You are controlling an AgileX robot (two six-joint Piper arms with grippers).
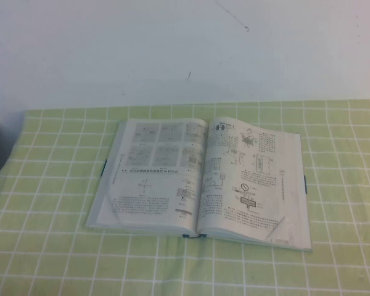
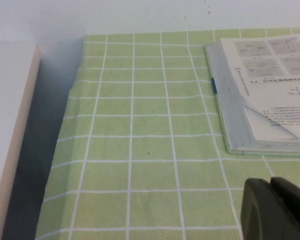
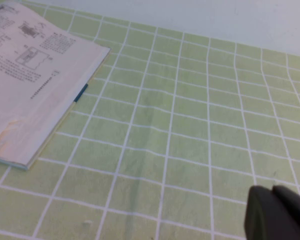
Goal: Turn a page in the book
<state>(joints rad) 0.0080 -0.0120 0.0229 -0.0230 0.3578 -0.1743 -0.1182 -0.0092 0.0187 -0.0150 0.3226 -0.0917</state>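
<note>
Jaws of both arms sit well clear of the book, neither holding anything.

High view: neither arm shows. The book (image 1: 203, 185) lies open and flat near the middle of the counter (image 1: 49, 246), spine running toward the near edge, both printed faces up. The right-hand page (image 1: 253, 179), the likely one to turn, lies flat with a slight curl at its near outer corner.

Left wrist view: left gripper (image 2: 275, 210) shows as a dark tip low over the green checked cloth, near the counter's left edge, apart from the book's left corner. Its jaws are together.

Right wrist view: right gripper (image 3: 277, 212) hovers over bare cloth toward the counter's right side, well apart from the book's right edge. Jaws together, empty.

Risks, as judged:
- Closed jaws pushing at the page edge could crease or tear the thin leaf.
- Several leaves may lift at once, since the stack's edge is tight.
- Dragging on the paper may slide the whole book across the cloth, nothing pinning it.
- A page let go short of the spine would likely fall back.
</note>
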